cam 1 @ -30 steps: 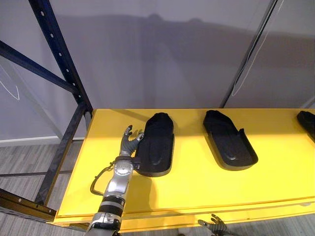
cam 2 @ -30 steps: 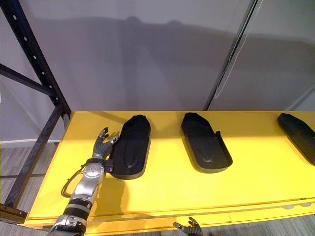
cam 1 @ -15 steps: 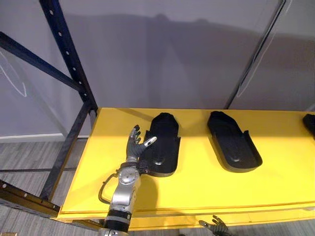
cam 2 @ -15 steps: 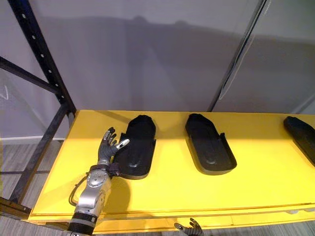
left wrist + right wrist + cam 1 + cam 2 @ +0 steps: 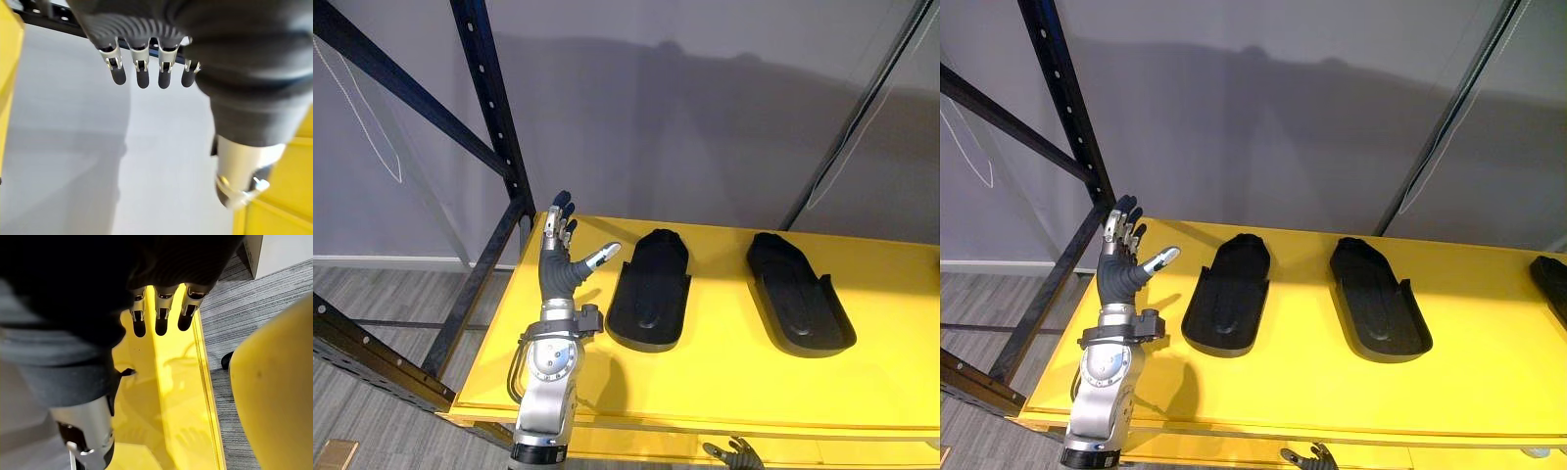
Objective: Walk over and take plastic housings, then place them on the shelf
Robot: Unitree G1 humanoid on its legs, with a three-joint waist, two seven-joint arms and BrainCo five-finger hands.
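Resting on yellow shelf (image 5: 1263, 384): three black housings (image 5: 1224, 308) (image 5: 1379, 311) (image 5: 1551, 282); left hand (image 5: 1117, 274) raised, fingers (image 5: 1124, 218) spread, empty.

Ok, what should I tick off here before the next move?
1. Left robot hand open, fingers straight, holding nothing: ok.
2. Left robot hand raised beside the near housing, not touching it: ok.
3. Near housing and second housing lying flat on the yellow shelf, apart from each other: ok.
4. Right robot hand open and empty, low by the shelf's front edge: ok.
5. A housing in hand for placing: not ok.
6. Gap between left robot hand and the dark rack post: ok.
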